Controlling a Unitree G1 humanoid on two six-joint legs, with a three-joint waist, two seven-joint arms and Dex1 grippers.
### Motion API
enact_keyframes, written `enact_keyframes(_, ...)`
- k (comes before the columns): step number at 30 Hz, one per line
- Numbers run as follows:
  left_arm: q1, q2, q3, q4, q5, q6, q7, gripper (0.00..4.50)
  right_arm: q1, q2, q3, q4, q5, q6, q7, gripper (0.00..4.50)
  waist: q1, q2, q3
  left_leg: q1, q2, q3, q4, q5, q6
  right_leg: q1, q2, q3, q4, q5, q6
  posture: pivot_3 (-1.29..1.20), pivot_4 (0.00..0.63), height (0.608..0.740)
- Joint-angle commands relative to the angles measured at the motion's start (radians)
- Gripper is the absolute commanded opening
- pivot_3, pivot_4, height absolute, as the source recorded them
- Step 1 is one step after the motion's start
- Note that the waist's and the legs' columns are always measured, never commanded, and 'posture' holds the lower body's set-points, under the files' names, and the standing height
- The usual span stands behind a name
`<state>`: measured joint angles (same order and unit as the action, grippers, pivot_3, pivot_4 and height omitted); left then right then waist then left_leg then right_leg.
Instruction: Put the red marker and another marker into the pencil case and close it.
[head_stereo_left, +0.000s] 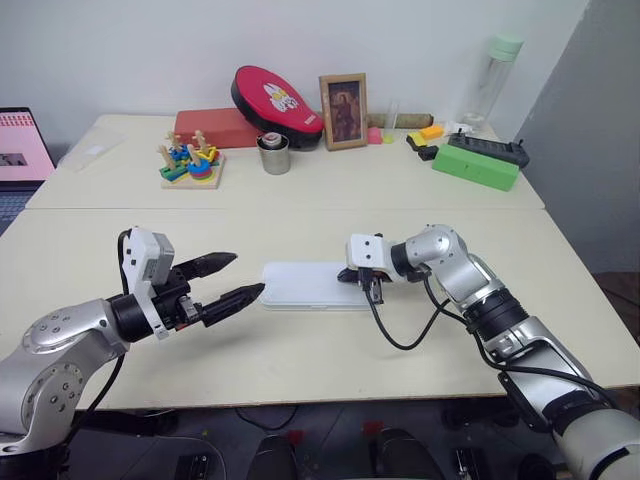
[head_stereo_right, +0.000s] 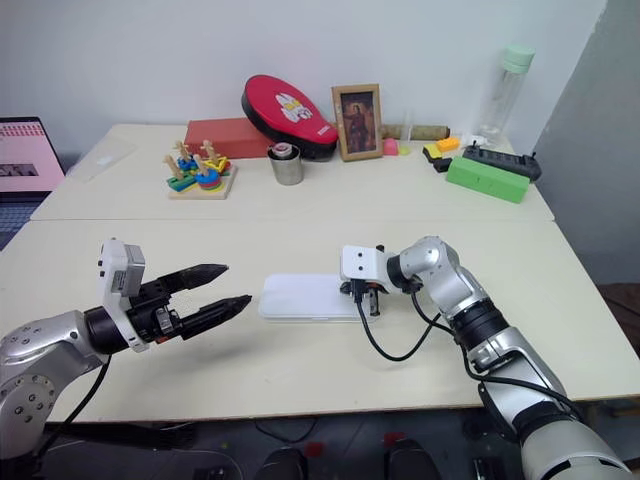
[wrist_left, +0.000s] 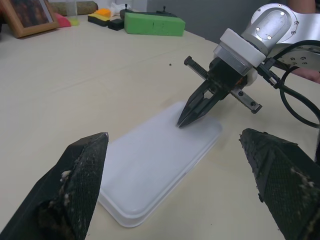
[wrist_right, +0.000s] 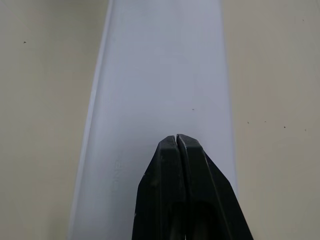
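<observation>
The white pencil case (head_stereo_left: 305, 285) lies flat with its lid down in the middle of the near table. My right gripper (head_stereo_left: 350, 275) is shut with nothing in it. It slants down from the right, and its closed tips (wrist_left: 181, 122) rest on the lid near the case's right end (wrist_right: 160, 75). My left gripper (head_stereo_left: 245, 275) is open and hovers just left of the case, pointing at it, with nothing between its fingers (wrist_left: 80, 185). The red marker and the other marker are hidden from view.
On the far table stand a red oval case (head_stereo_left: 277, 95), a red box (head_stereo_left: 215, 128), a picture frame (head_stereo_left: 343, 110), a metal cup (head_stereo_left: 273, 153), a wooden stacking toy (head_stereo_left: 190, 165), a green block (head_stereo_left: 475, 165) and a bottle (head_stereo_left: 490, 80). A laptop (head_stereo_left: 20, 150) sits at far left.
</observation>
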<state>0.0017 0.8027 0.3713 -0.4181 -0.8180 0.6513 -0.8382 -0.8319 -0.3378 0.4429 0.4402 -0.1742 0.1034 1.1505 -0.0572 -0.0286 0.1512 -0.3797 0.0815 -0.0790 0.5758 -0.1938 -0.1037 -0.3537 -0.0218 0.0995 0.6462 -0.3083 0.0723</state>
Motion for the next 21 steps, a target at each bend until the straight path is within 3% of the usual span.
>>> enact_keyframes(1, -0.034, -0.002, 0.023, 0.011, 0.012, -0.016, 0.024, 4.5, 0.027, 0.018, -0.039, -0.017, 0.082, 0.081, 0.046, 0.02, 0.0, 0.0, 0.0, 0.0, 0.0, 0.0, 0.0, 0.0, 0.0, 0.0, 0.0, 0.0, 0.0, 0.0, 0.0, 0.0, 0.15, 0.74)
enact_keyframes(4, -0.065, -0.014, 0.012, 0.062, 0.059, -0.038, 0.062, 4.5, 0.012, 0.027, -0.13, -0.06, 0.173, 0.156, 0.036, 0.02, 0.001, -0.001, 0.0, -0.003, 0.0, 0.0, 0.0, 0.0, 0.0, 0.001, 0.0, 0.0, 0.001, 0.004, 0.005, 0.0, 0.15, 0.74)
enact_keyframes(7, -0.118, -0.032, 0.006, 0.145, 0.111, -0.066, 0.101, 4.5, -0.002, 0.017, -0.228, -0.108, 0.256, 0.247, -0.002, 0.51, 0.001, 0.004, 0.004, -0.006, 0.0, 0.0, -0.001, 0.0, 0.0, -0.001, 0.0, 0.0, 0.0, 0.006, 0.001, 0.0, 0.15, 0.74)
enact_keyframes(15, -0.265, -0.032, -0.059, 0.452, 0.312, -0.212, 0.127, 4.5, 0.087, -0.085, -0.438, -0.262, 0.363, 0.446, -0.164, 2.76, 0.017, 0.004, 0.004, -0.013, -0.001, 0.0, -0.002, 0.0, 0.0, -0.005, 0.0, -0.001, -0.002, 0.006, 0.001, 0.0, 0.15, 0.74)
enact_keyframes(21, -0.374, -0.009, -0.109, 0.632, 0.387, -0.273, 0.066, 4.5, 0.229, -0.181, -0.547, -0.413, 0.386, 0.593, -0.286, 3.85, 0.03, 0.003, 0.003, -0.02, -0.001, 0.0, -0.002, 0.0, 0.0, -0.014, -0.001, -0.001, -0.001, 0.006, 0.0, 0.0, 0.15, 0.74)
